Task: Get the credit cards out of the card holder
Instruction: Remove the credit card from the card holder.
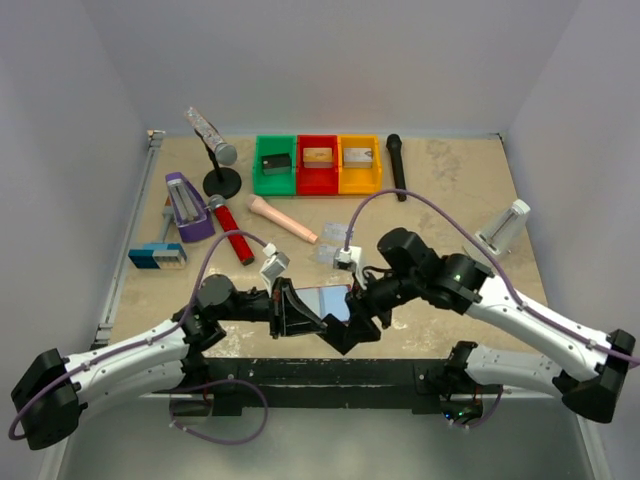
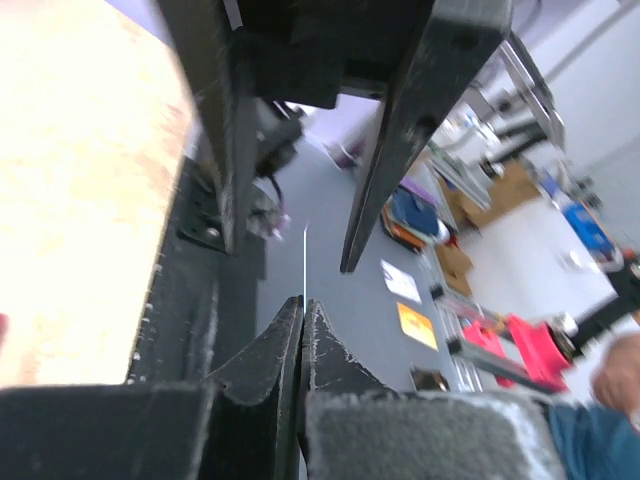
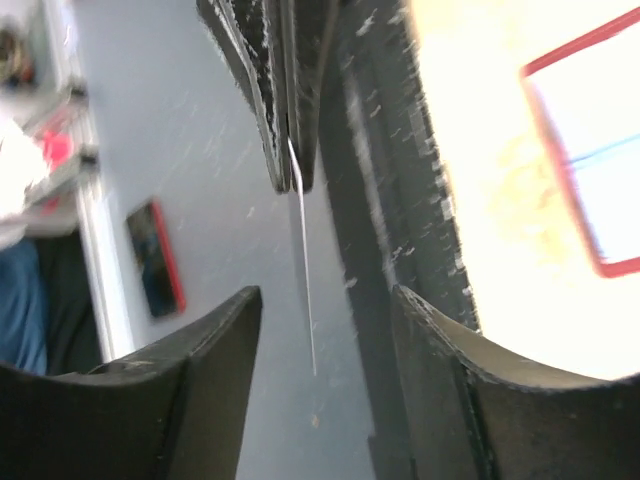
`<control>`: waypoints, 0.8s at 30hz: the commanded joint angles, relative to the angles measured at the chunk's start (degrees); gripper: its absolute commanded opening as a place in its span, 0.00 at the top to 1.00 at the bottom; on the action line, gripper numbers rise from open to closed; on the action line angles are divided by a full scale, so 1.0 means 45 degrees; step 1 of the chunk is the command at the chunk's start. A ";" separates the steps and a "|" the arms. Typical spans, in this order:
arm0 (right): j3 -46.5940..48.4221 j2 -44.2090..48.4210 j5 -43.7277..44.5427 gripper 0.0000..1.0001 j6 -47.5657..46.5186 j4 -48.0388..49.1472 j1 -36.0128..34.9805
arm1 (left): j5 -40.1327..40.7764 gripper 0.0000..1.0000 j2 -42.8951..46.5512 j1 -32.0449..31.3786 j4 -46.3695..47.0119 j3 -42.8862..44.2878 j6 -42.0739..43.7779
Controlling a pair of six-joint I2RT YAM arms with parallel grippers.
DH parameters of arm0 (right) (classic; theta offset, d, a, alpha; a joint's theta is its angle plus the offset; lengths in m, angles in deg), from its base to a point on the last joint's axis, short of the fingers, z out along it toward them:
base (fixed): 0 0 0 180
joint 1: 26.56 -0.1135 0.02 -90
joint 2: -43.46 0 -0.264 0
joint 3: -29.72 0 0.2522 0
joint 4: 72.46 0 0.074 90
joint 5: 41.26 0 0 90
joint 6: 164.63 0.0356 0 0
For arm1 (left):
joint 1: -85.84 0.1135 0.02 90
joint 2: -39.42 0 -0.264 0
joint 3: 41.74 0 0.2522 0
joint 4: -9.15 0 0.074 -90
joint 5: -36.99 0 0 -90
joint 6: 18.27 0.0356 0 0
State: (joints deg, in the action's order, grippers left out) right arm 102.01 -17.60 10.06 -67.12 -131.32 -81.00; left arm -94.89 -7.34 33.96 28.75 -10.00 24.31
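Pale walls are enclosing the tan worktop on three sides; grey floor is showing beyond its near edge.

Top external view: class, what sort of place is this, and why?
Probably a robotics lab bench: white panels enclose a tabletop, a left arm and right arm are bolted at its edge, plus coloured bins.

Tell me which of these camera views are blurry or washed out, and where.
Top external view: sharp, evenly lit, soft shadows on the table. Left wrist view: table at left blown out, whole frame soft. Right wrist view: smeared throughout, table at right glaring white; the card reads only as a thin pale line.
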 commanded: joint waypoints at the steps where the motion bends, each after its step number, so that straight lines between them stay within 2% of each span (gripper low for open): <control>1: -0.0950 0.2020 0.2146 0.40 0.1686 0.2262 0.0863 | 0.3383 1.00 0.1171 -0.0015 0.0612 -0.1120 -0.0242; 4: -0.2491 0.3777 0.2926 0.36 0.3015 0.4138 0.1509 | 0.5301 1.00 0.1797 -0.0015 0.2129 -0.2487 -0.1042; 5: -0.2961 0.4557 0.3259 0.33 0.3444 0.4801 0.1646 | 0.5614 1.00 0.1933 -0.0015 0.3161 -0.2800 -0.1238; 9: -0.4642 0.5774 0.3225 0.27 0.4968 0.6718 0.2038 | 0.6124 1.00 0.2110 -0.0015 0.4439 -0.3389 -0.1435; 16: -0.5934 0.5386 0.2385 0.26 0.6943 0.9473 0.2038 | 0.7276 1.00 0.1799 -0.0015 0.7700 -0.4638 -0.1884; 24: -0.6286 0.4877 0.1486 0.30 0.7921 1.2129 0.2038 | 0.7258 1.00 0.1584 -0.0015 0.8073 -0.4659 -0.2021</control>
State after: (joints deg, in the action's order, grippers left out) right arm 73.88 4.35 19.96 -34.99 -87.96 -71.90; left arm -63.60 0.40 33.96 58.67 -25.32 16.02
